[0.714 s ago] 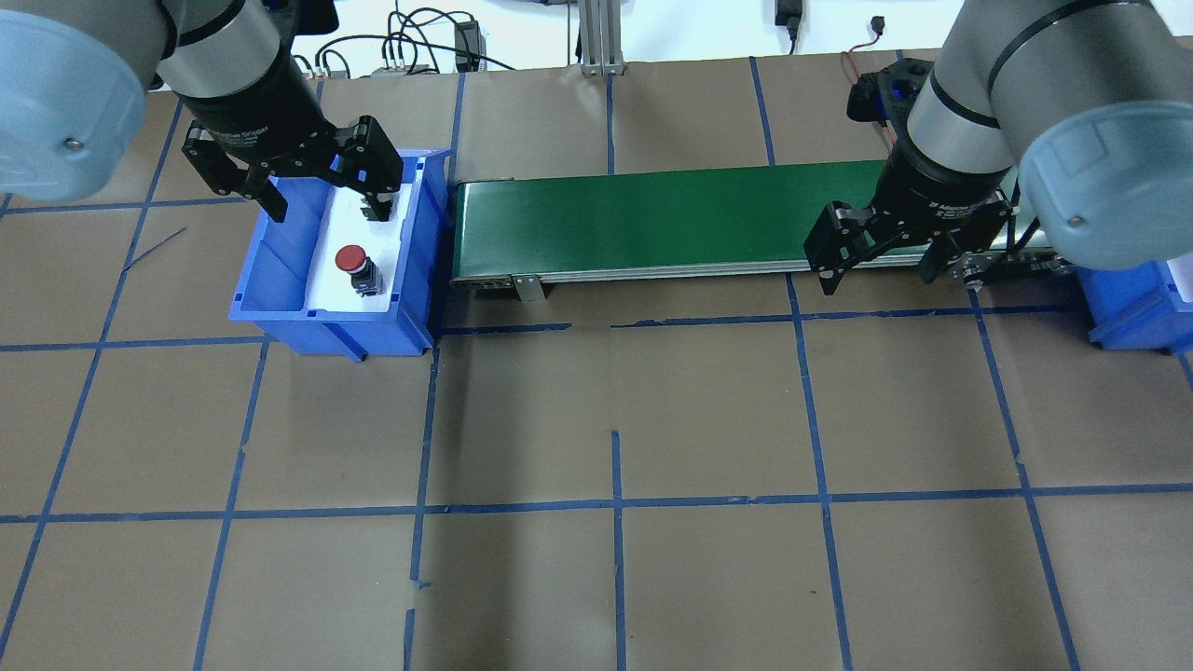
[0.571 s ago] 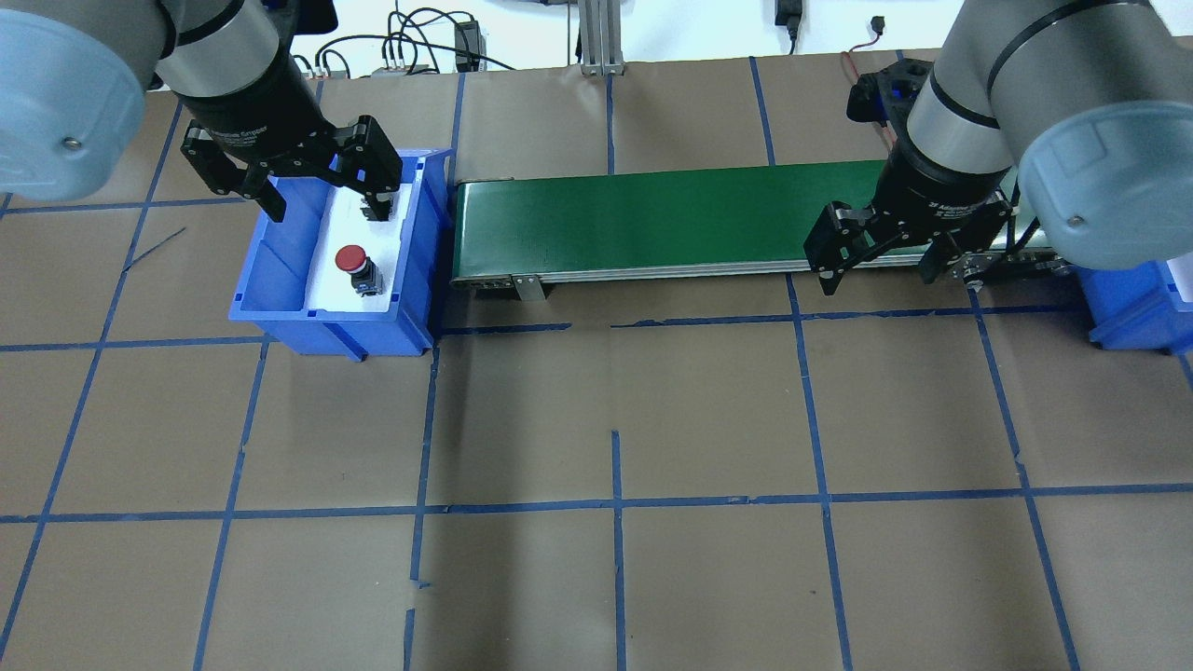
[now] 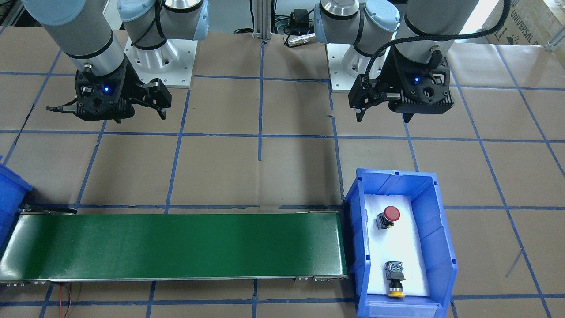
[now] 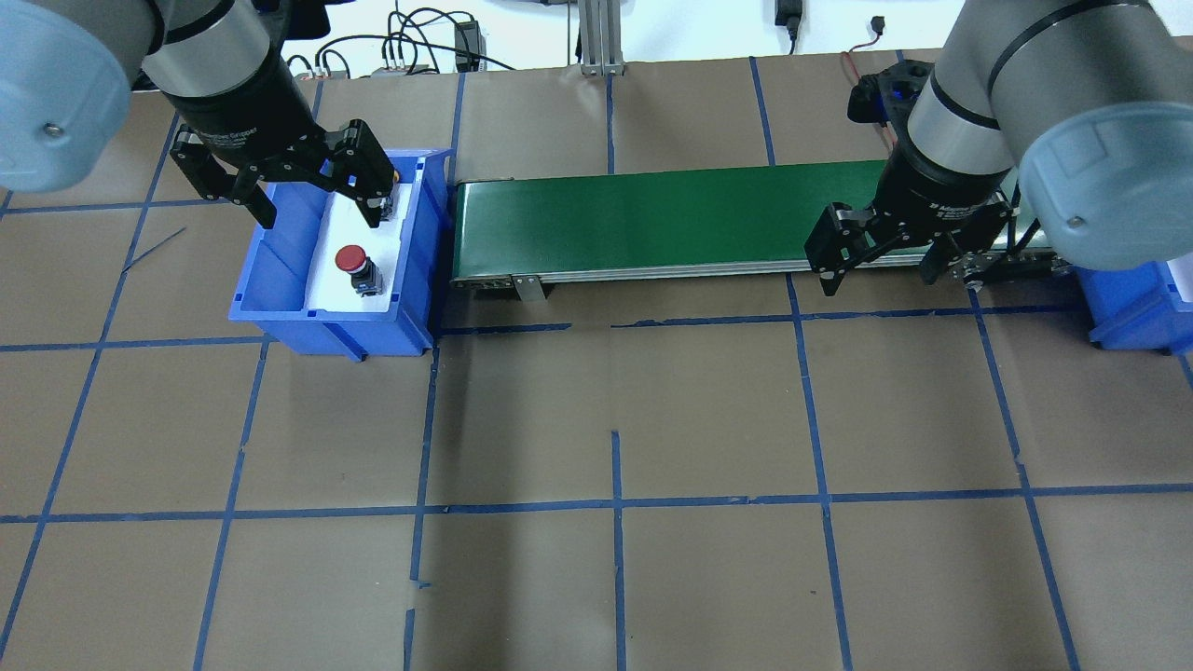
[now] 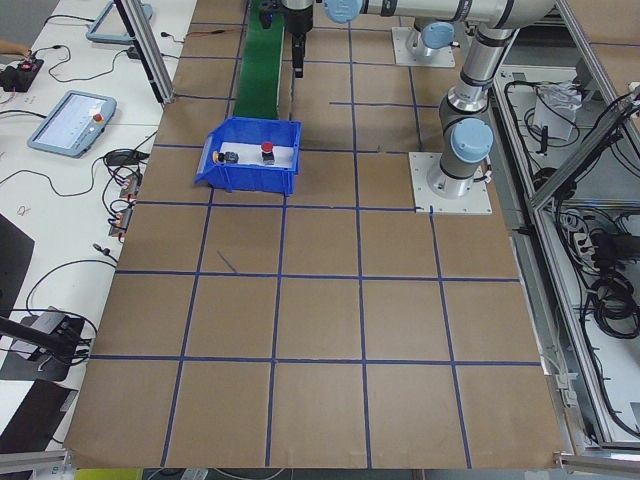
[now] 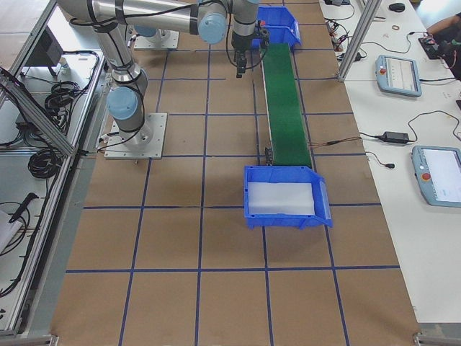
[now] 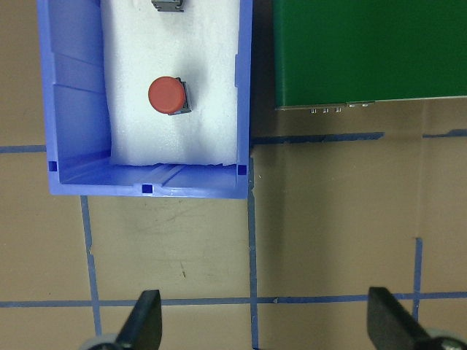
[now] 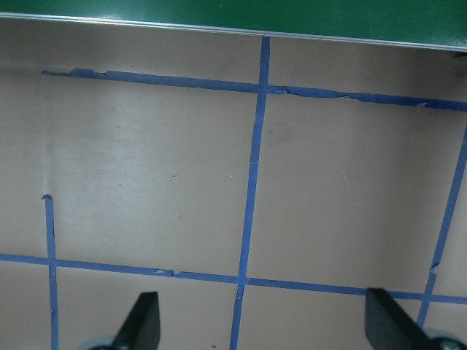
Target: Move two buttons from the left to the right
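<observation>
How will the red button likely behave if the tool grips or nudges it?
The red button looks rigid, so it should hold its shape in a grip. Its round cap may slip in a pinch; the blocky body seems safer. Apparently standing cap-up on white foam, it may tip rather than slide if nudged.

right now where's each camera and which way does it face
Front-facing: across the table, facing the bases; both arms.
Overhead: behind the robot, facing forward; left gripper, right gripper.
Exterior left: table's left end; left arm nearer.
Exterior right: opposite end; right arm nearer.
Left wrist: down on red button; fingertips.
Right wrist: down on taped table; fingertips.
First two share the green conveyor.
</observation>
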Robot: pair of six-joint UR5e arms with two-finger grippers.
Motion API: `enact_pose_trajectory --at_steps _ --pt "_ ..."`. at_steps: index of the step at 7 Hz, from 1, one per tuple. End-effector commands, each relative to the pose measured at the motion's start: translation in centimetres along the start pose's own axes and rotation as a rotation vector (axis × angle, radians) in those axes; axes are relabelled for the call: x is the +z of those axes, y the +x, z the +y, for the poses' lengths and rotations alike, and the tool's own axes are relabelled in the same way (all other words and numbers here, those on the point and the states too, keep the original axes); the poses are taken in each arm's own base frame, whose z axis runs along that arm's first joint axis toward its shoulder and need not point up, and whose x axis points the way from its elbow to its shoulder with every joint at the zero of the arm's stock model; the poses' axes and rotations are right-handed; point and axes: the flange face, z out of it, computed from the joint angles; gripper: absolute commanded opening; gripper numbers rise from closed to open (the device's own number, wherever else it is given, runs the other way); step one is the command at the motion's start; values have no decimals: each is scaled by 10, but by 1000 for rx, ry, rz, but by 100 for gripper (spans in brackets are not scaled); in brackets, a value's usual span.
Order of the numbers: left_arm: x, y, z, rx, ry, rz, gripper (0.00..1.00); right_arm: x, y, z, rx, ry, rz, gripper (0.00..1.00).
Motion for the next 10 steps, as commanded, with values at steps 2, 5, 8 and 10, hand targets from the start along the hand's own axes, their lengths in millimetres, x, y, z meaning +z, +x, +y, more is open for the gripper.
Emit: enact_pose_trajectory --at_steps 2,5,8,10 --pt "10 -2 -3 4 -11 2 100 -1 0 0 -6 1 1 100" --pt "13 -4 -9 3 -4 5 100 -1 0 0 -18 1 4 100" --pt "61 -41 -54 -37 -29 17 100 -1 0 0 -18 1 4 100" --pt "101 -58 -91 -18 1 8 100 -1 0 0 -18 1 4 100"
